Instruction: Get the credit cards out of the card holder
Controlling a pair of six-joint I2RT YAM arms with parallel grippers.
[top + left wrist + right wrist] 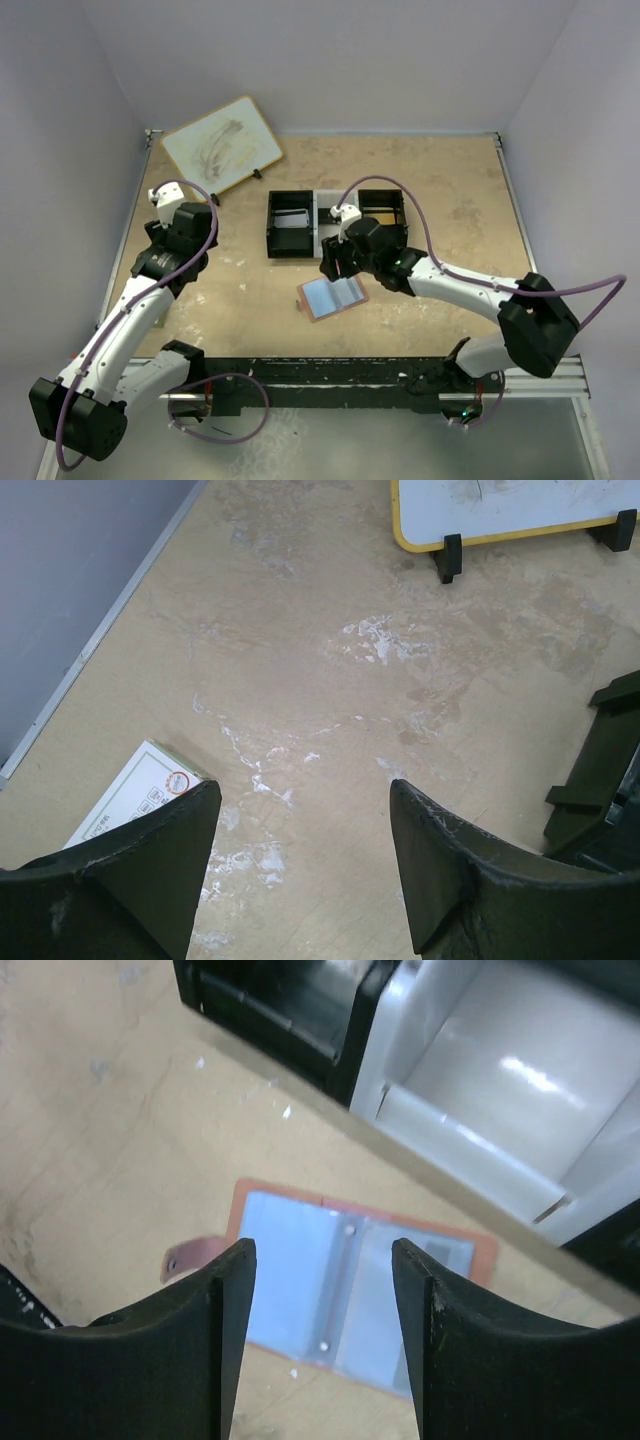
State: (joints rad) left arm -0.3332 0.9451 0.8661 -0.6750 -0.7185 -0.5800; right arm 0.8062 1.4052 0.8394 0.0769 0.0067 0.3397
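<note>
The right end effector (322, 1260) is hovering wide and empty above the card holder (300, 1305), cards apparently lying in the tray (271, 235).

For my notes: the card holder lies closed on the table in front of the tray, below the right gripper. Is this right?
One thing is wrong: the card holder lies open, not closed, as the right wrist view shows. It is on the table in front of the tray, below the right gripper.
</note>
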